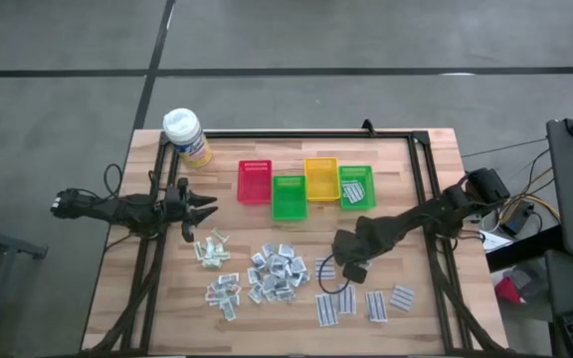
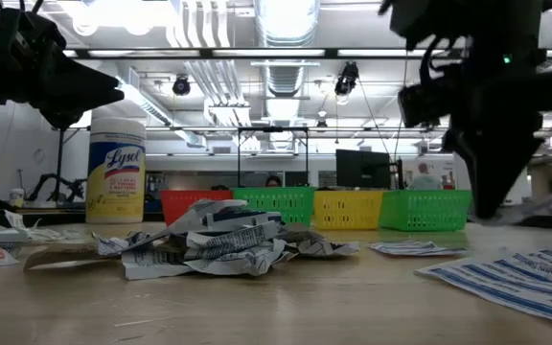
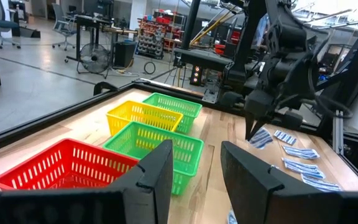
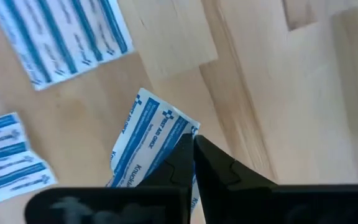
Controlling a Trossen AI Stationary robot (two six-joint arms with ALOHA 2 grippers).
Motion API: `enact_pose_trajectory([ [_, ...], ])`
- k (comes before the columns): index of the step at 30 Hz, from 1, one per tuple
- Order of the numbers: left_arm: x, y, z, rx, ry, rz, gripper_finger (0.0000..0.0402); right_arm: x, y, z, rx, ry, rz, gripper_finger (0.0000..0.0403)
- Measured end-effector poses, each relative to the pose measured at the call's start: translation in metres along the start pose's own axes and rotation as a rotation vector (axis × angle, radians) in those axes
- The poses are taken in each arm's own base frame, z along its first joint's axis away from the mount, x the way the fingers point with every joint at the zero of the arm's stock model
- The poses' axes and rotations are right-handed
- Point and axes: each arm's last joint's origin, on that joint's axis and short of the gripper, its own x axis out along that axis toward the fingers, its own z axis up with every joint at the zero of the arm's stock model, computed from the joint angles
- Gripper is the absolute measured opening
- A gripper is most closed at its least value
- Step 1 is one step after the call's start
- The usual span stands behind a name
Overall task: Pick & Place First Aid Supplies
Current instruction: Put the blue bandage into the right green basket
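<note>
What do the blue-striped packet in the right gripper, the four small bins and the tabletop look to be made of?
Blue-striped packet, pinched by the shut right gripper: thin matte paper wrapper, judging by its printed face and slight curl. Bins: glossy moulded plastic, seen in their open mesh walls. Tabletop: pale wooden planks with visible grain and seams, probably sealed.

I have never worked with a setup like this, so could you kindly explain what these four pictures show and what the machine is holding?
This is a robot with two dark arms at a wooden table. One picture looks straight down, one looks level across the tabletop, and two come from cameras on the wrists. On the table lie small first aid packets: a crinkly silvery pile, pale sachets and blue-striped strips. Behind them stand a red bin, two green bins and a yellow bin, plus a Lysol wipes canister. The right end effector is shut on a blue-striped bandage packet. The left end effector hovers open, holding nothing.
</note>
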Motion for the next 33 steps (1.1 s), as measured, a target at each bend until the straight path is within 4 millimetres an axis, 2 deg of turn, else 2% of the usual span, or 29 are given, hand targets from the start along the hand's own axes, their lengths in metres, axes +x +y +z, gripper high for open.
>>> enact_pose_trajectory([
  [8,0.0,0.0,0.0,-0.001,-0.001,0.0,0.0131,-0.045,0.0,0.011,0.016,-0.149,0.013,0.0008],
  [13,0.0,0.0,0.0,-0.001,-0.001,-0.001,0.0131,-0.081,-0.008,0.017,0.053,-0.317,0.006,0.0008],
  [20,0.0,0.0,0.0,-0.001,-0.003,-0.001,0.0131,-0.132,-0.03,0.02,0.097,-0.554,-0.034,0.0008],
  [25,0.0,0.0,0.0,-0.002,-0.004,-0.001,0.0131,-0.162,-0.051,0.015,0.165,-0.711,-0.099,0.0008],
  [33,0.0,0.0,0.0,-0.002,-0.004,-0.001,0.0131,-0.187,-0.081,0.006,0.293,-0.866,-0.245,0.0008],
])
